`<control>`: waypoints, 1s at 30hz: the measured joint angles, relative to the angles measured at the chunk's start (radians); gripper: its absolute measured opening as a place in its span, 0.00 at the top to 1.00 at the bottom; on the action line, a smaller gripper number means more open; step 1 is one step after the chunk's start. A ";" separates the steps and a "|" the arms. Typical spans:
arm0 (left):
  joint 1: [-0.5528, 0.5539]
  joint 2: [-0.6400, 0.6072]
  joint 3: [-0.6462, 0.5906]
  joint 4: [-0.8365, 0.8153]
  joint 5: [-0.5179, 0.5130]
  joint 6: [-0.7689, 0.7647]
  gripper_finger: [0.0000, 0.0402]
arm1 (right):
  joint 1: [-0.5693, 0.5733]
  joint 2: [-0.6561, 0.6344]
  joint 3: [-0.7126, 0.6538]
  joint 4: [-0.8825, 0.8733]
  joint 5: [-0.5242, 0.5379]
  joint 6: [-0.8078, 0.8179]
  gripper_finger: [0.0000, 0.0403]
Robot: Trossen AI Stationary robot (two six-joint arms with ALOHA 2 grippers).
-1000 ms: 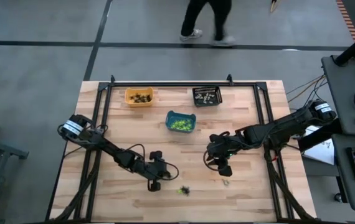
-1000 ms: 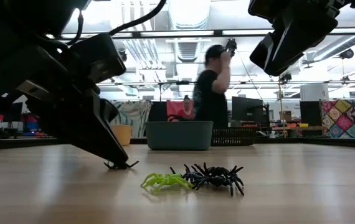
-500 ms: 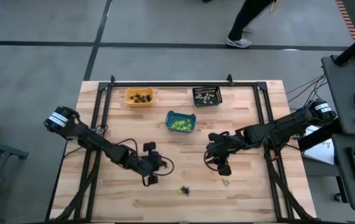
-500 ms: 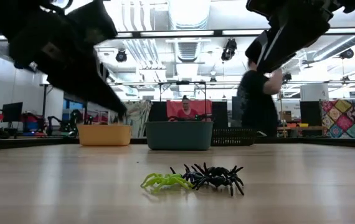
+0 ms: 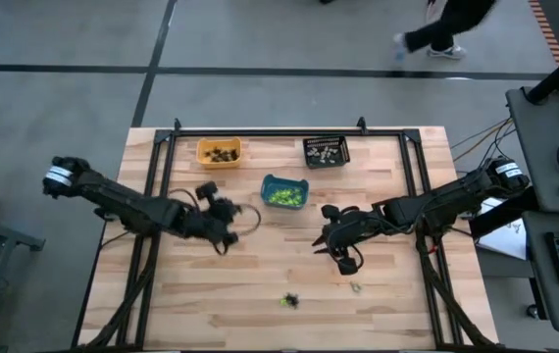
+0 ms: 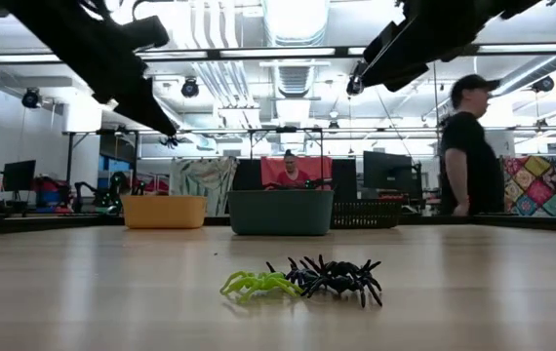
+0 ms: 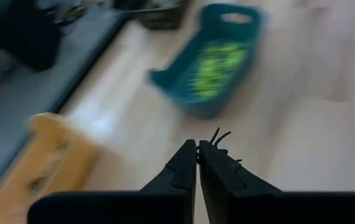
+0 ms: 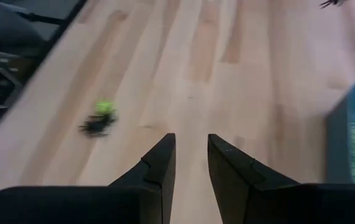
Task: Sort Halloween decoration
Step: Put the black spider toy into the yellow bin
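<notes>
My wooden bench point(image 5: 387, 304), an orange bin point(image 5: 219, 152), a black bin point(image 5: 326, 151) and a teal bin point(image 5: 283, 192) toward its far edge, a green spider point(image 6: 255, 284) touching a black spider point(image 6: 337, 277) near the front edge, one small pale trinket point(image 5: 355, 287) to their right

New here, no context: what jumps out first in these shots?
A black spider and a lime green spider lie touching on the bare front of the table. Behind, three bins: orange bin, black bin, teal bin. The left gripper is lifted near the teal bin, shut on a dark spider.
</notes>
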 joint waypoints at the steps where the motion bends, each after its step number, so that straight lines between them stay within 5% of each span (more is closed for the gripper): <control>1: 0.035 -0.021 0.000 -0.019 -0.002 0.021 1.00 | 0.000 0.000 0.000 0.001 0.018 -0.010 0.80; 10: 0.462 -0.128 0.000 -0.050 0.108 0.336 1.00 | -0.017 0.000 0.000 0.001 0.094 -0.027 0.80; 20: 1.010 -0.033 0.001 0.117 0.542 0.612 1.00 | -0.095 0.000 0.000 0.001 0.096 -0.016 0.80; 24: 1.127 0.068 0.013 0.174 0.712 0.616 1.00 | -0.121 0.000 0.000 0.000 0.096 -0.023 0.80; 30: 1.169 0.228 0.069 0.173 0.722 0.613 1.00 | -0.148 0.000 0.000 0.000 0.095 -0.028 0.80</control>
